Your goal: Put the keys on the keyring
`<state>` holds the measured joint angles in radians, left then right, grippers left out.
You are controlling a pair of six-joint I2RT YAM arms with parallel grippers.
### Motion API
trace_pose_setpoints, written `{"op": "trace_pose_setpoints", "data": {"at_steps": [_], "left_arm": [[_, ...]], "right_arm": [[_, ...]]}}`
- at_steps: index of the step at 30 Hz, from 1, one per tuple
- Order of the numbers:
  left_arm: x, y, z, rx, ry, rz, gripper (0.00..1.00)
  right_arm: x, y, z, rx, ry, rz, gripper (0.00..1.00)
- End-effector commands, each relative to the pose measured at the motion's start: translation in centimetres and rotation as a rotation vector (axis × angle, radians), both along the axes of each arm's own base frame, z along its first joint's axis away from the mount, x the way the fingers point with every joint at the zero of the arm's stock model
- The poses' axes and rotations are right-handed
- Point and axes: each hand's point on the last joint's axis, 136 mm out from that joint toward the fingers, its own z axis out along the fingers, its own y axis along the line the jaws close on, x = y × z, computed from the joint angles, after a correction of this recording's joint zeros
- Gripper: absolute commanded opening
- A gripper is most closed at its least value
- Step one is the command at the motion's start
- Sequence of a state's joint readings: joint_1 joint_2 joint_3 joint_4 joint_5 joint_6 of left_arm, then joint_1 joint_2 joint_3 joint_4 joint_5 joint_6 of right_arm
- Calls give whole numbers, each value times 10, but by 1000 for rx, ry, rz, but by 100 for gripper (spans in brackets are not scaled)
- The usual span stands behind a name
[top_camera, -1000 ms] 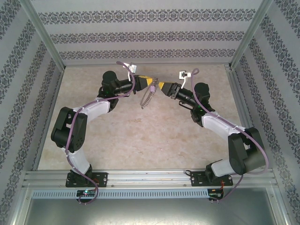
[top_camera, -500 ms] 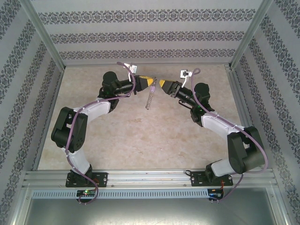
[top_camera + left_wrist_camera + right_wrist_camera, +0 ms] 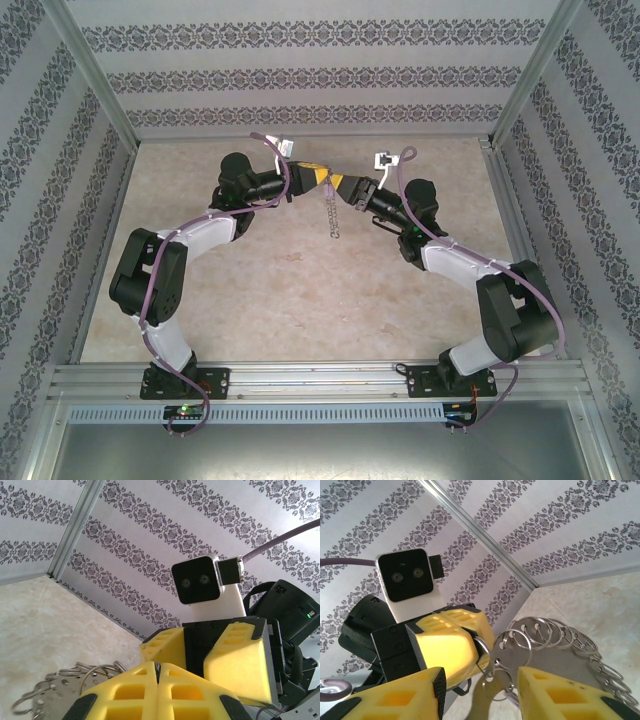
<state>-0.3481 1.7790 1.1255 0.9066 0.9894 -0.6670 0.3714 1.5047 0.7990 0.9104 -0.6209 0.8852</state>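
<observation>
Left hand [image 3: 325, 182] is pinching shut on the silvery beaded metal keyring [image 3: 547, 647] dangling near tabletop's [image 3: 300, 290] far edge; right hand [image 3: 480, 680] is straddling it half-open, gripping nothing, risking knocking it loose.

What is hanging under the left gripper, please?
The keyring hangs under the left gripper, above the table. Small rings line its edge. Its top is covered by the shut yellow fingers, so the pinched part cannot be seen.
</observation>
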Motion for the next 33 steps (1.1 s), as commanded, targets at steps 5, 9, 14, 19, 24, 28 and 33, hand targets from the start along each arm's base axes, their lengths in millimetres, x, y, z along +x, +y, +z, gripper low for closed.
{"op": "trace_pose_setpoints", "data": {"at_steps": [5, 9, 14, 19, 24, 28, 33], "left_arm": [[-14, -3, 29, -34, -99, -22, 0], [-15, -3, 29, -35, -98, -25, 0], [-16, -3, 30, -36, -103, -26, 0], [-16, -3, 30, -35, -102, -26, 0], [-16, -3, 30, -37, -100, -26, 0], [-15, -3, 29, -36, -99, -23, 0], [-15, -3, 28, -35, -95, -24, 0]], "right_arm": [[-2, 6, 25, 27, -80, 12, 42], [-1, 9, 24, 25, -76, 20, 41], [1, 14, 22, 23, -72, 29, 39], [2, 17, 22, 24, -73, 36, 36], [3, 19, 22, 24, -70, 43, 27], [4, 20, 21, 23, -69, 49, 21], [3, 18, 20, 18, -74, 45, 12]]}}
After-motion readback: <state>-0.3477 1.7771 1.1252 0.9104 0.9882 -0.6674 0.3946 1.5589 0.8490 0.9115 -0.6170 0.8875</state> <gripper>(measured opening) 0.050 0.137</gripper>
